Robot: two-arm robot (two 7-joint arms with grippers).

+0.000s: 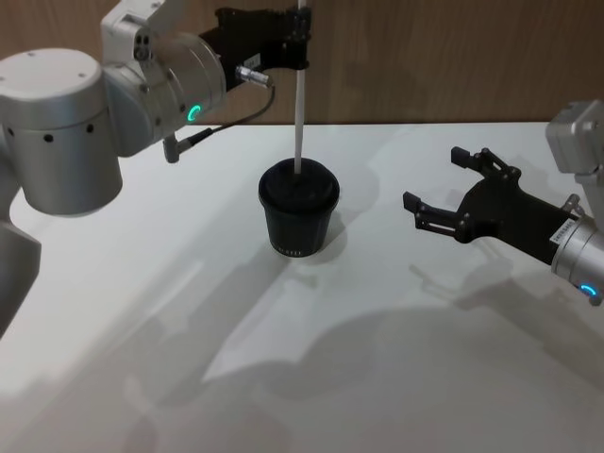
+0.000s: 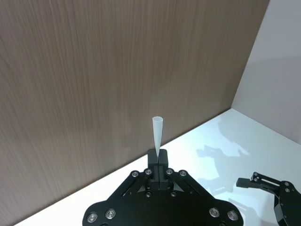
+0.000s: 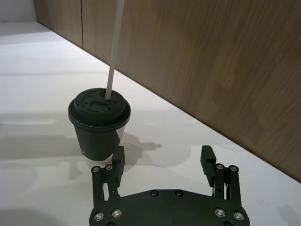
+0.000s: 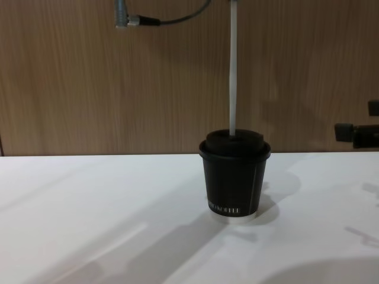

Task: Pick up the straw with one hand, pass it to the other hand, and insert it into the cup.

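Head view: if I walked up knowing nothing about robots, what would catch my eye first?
Probably the white straw standing upright with its lower end at the lid of the black paper coffee cup mid-table, its top pinched by the left gripper above. To the right, the right gripper hovers open over the white table, holding nothing.

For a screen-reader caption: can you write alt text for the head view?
The left gripper holds a white straw upright, its lower end in the lid of a black cup on a white table. The right gripper waits open beside the cup.
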